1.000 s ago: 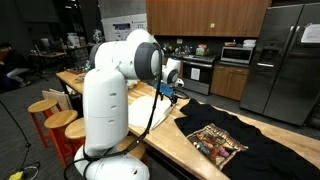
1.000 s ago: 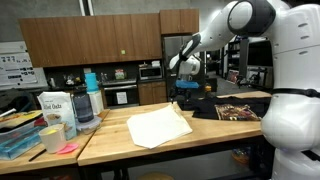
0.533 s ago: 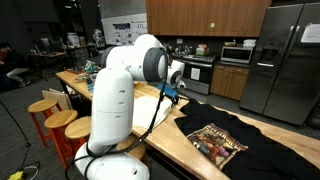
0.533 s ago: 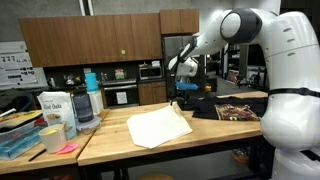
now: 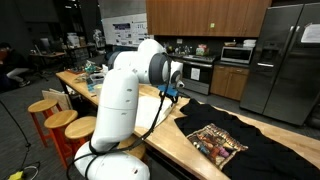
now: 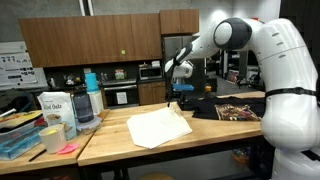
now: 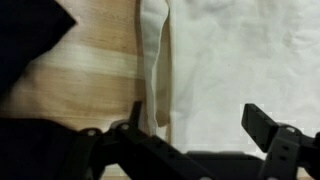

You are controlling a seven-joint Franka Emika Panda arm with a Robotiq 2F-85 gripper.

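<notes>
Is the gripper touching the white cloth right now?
Apart. An exterior view shows the open gripper hovering above the white cloth, with clear space between them.

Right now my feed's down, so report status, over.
Gripper, jaws open, empty. Hovers over cloth, at its folded edge. Shirt alongside, nothing between jaws and cloth.

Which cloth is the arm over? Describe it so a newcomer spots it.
Find the long light wooden table in front of the dark kitchen cabinets. Mid-table lies a flat cream-white fabric cloth, its edge under the robot's open jaws. It is pale and plain, unlike the black T-shirt with a colourful print beside it.
</notes>
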